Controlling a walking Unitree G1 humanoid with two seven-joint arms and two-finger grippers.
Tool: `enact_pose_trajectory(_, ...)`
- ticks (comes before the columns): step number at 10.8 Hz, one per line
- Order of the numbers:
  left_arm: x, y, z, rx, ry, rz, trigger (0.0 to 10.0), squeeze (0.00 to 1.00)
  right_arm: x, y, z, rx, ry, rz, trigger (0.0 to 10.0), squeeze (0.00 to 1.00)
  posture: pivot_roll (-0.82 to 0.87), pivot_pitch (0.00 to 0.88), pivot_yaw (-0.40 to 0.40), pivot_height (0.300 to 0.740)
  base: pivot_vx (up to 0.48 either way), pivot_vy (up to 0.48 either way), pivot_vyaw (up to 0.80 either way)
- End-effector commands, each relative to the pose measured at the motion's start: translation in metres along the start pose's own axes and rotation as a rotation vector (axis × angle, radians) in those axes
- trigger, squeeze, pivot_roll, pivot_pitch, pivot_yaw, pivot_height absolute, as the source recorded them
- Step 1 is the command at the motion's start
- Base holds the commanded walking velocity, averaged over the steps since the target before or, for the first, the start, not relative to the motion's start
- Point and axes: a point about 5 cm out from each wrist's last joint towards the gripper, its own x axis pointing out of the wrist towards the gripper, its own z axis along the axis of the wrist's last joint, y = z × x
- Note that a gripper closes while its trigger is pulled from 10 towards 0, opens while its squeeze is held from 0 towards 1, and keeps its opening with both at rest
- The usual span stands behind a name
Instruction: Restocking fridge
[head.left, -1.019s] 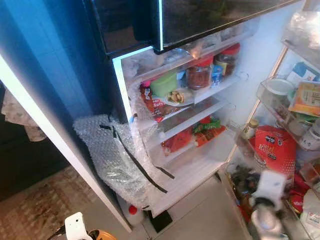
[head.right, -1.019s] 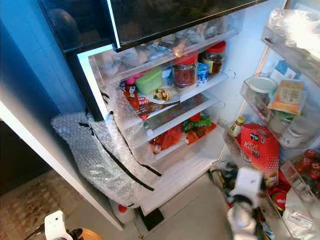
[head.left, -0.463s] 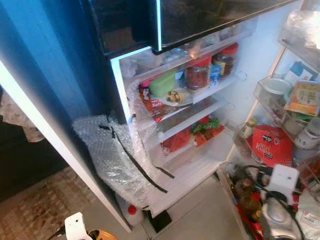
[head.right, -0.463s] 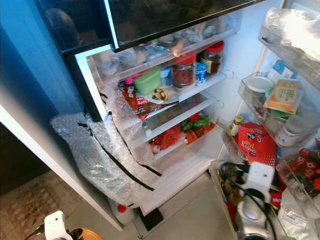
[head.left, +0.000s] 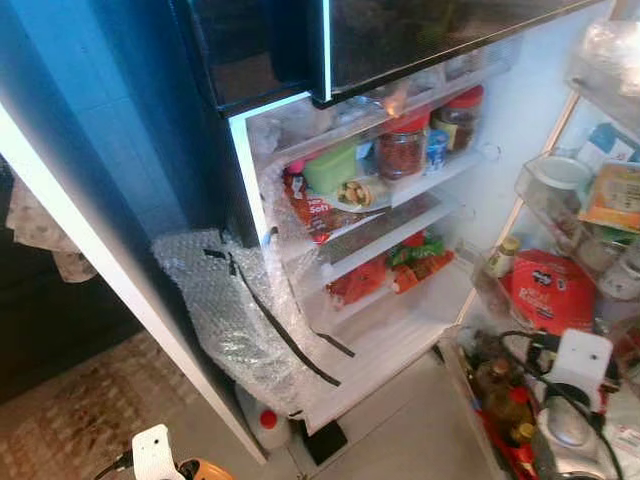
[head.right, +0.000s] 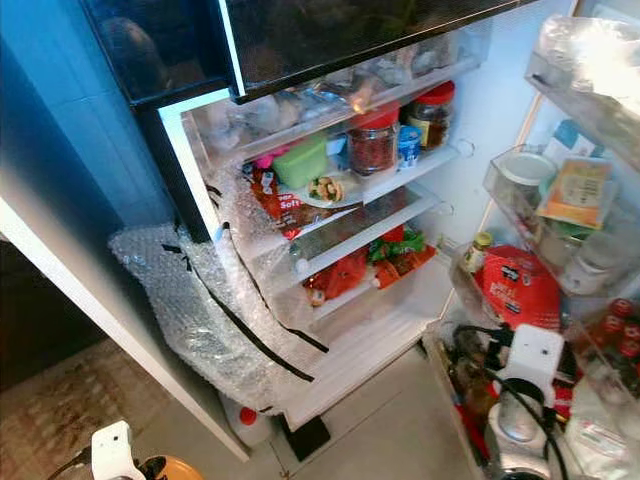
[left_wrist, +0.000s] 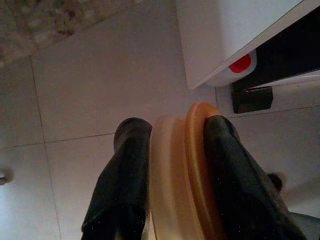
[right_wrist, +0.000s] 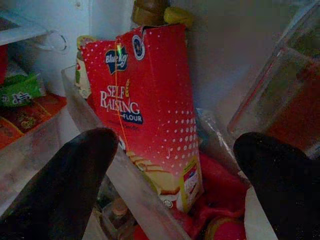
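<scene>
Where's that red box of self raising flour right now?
The red cardboard flour box stands in a clear door bin on the fridge's right side, beside a small yellow-capped bottle, with the open right gripper facing it.

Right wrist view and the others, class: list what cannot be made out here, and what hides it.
- Flour box: its foot, behind the clear door shelf wall.
- Orange-lidded container: its body, hidden by the left gripper and the left wrist view's edge.
- Top-shelf jars: labels too small in the eye views.
</scene>
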Motion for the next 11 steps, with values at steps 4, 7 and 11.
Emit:
enact_pose_trajectory(4,-0.001,0.002,-0.010,0.008,0.043,0.006,10.0,0.00,0.016,-0.083,0.009,-0.034,0.000,-0.221,10.0,0.00,-0.12,0.025,0.066,0.740,0.000,0.000,0.00)
enact_pose_trajectory(7,-0.001,0.004,-0.009,0.011,0.042,0.011,10.0,0.00,0.011,-0.122,0.000,-0.051,0.068,-0.310,10.0,0.00,-0.13,0.029,0.071,0.740,0.000,0.000,0.00)
enact_pose_trajectory(11,-0.001,0.003,-0.008,0.022,0.040,0.011,10.0,0.00,-0.017,-0.054,-0.054,-0.002,0.323,0.014,10.0,0.00,-0.13,0.026,0.078,0.740,0.000,0.000,0.00)
